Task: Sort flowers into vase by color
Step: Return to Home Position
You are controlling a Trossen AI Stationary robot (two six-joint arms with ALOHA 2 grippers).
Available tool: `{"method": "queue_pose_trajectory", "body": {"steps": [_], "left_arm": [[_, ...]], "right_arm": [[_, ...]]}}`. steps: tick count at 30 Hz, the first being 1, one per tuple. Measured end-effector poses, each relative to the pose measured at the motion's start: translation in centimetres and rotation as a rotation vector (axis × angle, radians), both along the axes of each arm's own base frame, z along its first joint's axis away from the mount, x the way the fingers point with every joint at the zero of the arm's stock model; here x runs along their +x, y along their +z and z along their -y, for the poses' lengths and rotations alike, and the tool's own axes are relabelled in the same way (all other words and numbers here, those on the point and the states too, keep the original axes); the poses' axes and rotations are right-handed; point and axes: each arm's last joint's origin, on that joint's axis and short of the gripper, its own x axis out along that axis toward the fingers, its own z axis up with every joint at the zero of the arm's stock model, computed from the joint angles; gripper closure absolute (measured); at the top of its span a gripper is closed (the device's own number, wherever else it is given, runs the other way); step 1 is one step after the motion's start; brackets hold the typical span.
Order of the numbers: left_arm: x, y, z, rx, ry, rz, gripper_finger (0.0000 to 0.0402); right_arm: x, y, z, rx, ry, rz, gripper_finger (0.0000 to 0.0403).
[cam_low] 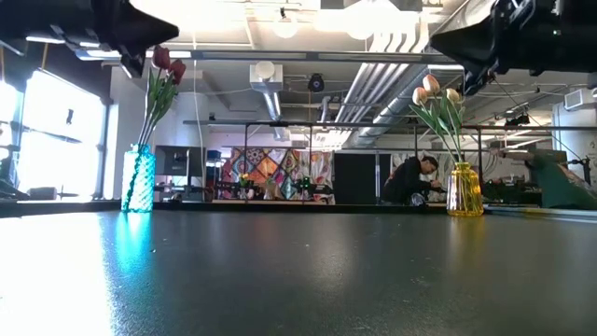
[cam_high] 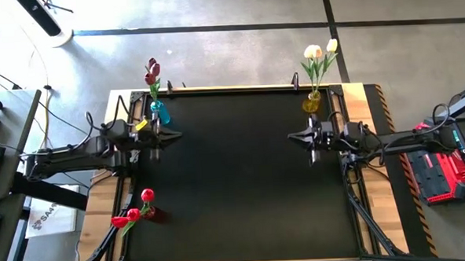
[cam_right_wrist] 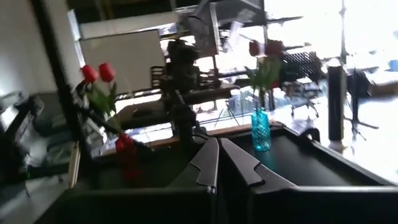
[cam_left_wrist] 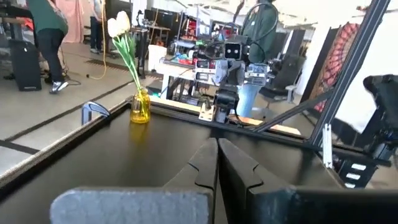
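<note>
Black mat [cam_low: 298, 280] fills the foreground of the low view. Over its left side hangs the left gripper [cam_high: 174, 134], and over its right side the right gripper [cam_high: 292, 136]. Their tips point at each other and are well apart. Each gripper has its fingers pressed tight together and holds nothing. Red flowers [cam_high: 134, 213] stand in a red vase [cam_high: 152, 214] by the mat's left edge, toward the near end. Dark pink flowers [cam_high: 152, 71] stand in a blue vase [cam_high: 160, 112] at the far left corner, just beside the left arm. Cream flowers [cam_high: 320, 53] stand in a yellow vase [cam_high: 311, 104] at the far right corner. A person [cam_low: 413, 179] bends over in the room behind.
</note>
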Motion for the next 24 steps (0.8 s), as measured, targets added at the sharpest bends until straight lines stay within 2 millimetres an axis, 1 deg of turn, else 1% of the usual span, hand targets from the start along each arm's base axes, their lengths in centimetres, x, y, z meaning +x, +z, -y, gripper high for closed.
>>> {"method": "queue_pose_trajectory", "body": {"steps": [3, 7, 14, 18, 21, 24], "left_arm": [[-0.3, -0.8, 0.1, -0.020, 0.000, 0.020, 0.0401], [-1.0, -0.9, 0.2, 0.012, 0.000, 0.011, 0.0401], [-2.4, -1.3, 0.5, -0.004, -0.003, -0.022, 0.0401], [-2.9, -1.2, 0.6, 0.039, -0.004, -0.008, 0.0401], [-3.0, -1.5, 0.7, 0.072, -0.005, -0.012, 0.0401], [-2.5, -2.6, 0.6, 0.061, -0.006, 0.009, 0.0401]], "right_arm": [[-0.2, 0.1, 0.0, -0.057, 0.016, 0.000, 0.0403], [-0.7, -0.3, 0.2, -0.057, 0.002, -0.051, 0.0403], [-2.6, -0.2, 0.2, -0.063, 0.041, -0.062, 0.0403], [-3.4, -0.5, 0.1, -0.052, 0.045, -0.091, 0.0403], [-3.8, -0.9, 0.1, -0.049, 0.046, -0.121, 0.0403], [-4.1, -1.0, 0.1, -0.049, 0.046, -0.127, 0.0403]]}}
